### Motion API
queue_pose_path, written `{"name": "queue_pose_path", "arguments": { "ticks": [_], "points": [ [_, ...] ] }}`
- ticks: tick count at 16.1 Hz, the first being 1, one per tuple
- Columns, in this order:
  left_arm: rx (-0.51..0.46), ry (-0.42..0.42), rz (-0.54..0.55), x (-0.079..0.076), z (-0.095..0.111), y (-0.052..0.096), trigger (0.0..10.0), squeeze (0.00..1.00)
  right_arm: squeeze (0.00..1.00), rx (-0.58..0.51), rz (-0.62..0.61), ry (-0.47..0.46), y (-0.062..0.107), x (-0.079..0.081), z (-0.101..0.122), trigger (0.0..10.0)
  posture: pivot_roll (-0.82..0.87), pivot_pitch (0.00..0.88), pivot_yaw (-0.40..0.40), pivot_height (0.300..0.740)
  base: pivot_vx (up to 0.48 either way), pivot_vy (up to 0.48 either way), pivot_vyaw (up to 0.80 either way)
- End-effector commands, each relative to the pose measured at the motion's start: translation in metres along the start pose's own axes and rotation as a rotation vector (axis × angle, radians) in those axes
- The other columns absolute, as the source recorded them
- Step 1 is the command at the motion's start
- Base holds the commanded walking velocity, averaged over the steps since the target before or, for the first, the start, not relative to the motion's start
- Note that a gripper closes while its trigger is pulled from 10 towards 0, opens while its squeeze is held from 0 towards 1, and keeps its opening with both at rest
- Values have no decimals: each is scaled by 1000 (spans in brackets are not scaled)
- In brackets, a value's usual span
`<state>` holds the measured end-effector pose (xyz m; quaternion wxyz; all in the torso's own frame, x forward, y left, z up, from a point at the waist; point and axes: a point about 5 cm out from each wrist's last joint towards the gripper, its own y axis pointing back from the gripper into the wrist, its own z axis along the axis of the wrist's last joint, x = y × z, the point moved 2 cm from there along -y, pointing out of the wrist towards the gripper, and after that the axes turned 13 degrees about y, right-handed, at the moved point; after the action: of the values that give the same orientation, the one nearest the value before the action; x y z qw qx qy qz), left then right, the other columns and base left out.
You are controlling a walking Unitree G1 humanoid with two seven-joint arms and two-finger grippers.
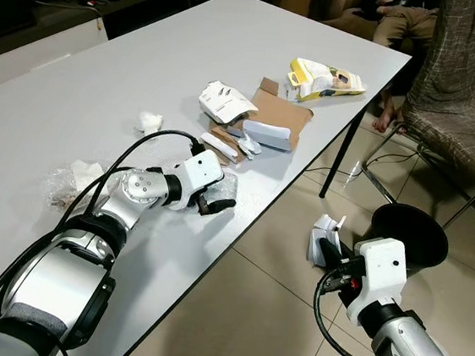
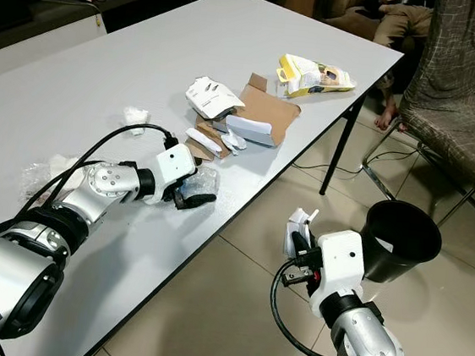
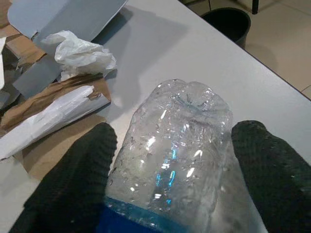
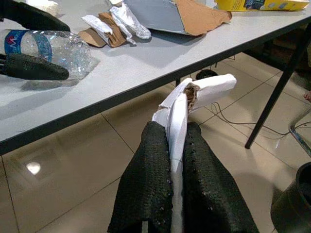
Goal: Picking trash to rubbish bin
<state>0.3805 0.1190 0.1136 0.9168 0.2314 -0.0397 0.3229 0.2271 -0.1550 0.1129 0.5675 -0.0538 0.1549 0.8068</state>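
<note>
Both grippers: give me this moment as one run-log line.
left gripper: around plastic bottle on table | right gripper: shut on white wrapper, beside table | black bin: on floor

The table (image 1: 75, 101) is pale grey. On it lie brown cardboard (image 1: 280, 114), a yellow packet (image 1: 324, 79) and a clear bottle (image 3: 175, 155) with a blue label. Beside the table, a black bin (image 1: 410, 234) stands on beige tiles (image 1: 258, 308), by a brown patterned chair (image 1: 467, 100).

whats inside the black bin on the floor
The black bin stands open beside the table, its inside dark, a white scrap visible. The right gripper holds the white wrapper.
</note>
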Motion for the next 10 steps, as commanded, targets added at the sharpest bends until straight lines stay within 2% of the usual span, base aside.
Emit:
{"name": "queue_pose_path", "arguments": {
  "ticks": [1, 10],
  "points": [
    [44, -6, -8, 2, -5, 2, 0, 0, 0, -8, 10, -4, -2, 0, 4, 10000, -154, 80, 61, 740, 0, 0, 0],
    [117, -16, -26, 2, -24, 12, 0, 0, 0, -16, 25, 8, -11, -1, 4, 10000, -127, 51, 49, 740, 0, 0, 0]
  ]
}}
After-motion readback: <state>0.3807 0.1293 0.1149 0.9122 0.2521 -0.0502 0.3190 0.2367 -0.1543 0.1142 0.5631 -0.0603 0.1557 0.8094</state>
